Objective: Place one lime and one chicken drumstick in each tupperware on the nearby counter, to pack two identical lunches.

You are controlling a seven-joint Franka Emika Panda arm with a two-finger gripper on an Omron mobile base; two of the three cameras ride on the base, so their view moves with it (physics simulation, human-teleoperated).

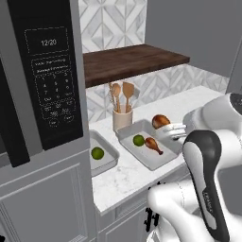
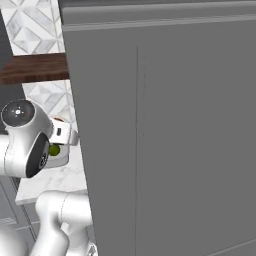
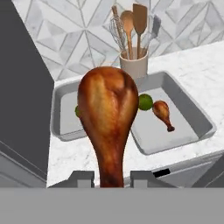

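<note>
My gripper (image 1: 172, 128) (image 3: 112, 179) is shut on the thin end of a brown chicken drumstick (image 1: 160, 121) (image 3: 108, 109), held in the air above the right tupperware's far right corner. That grey tray (image 1: 152, 159) (image 3: 168, 136) holds a lime (image 1: 138, 140) (image 3: 145, 102) and a second, smaller-looking drumstick (image 1: 153, 144) (image 3: 163, 113). The left tupperware (image 1: 108, 144) (image 3: 58, 129) holds one lime (image 1: 97, 152) (image 3: 78, 111), half hidden behind the held drumstick in the hand view. Both trays rest on the white counter (image 1: 127, 177) (image 3: 199, 70). The right base view catches a lime (image 2: 54, 149) past the arm.
A cream utensil holder (image 1: 122, 118) (image 3: 133, 65) with wooden spoons stands behind the trays. A dark wooden shelf (image 1: 132, 61) hangs above. A microwave (image 1: 47, 71) and its grey cabinet wall off the left side. A tall grey panel (image 2: 165, 135) blocks the right base view.
</note>
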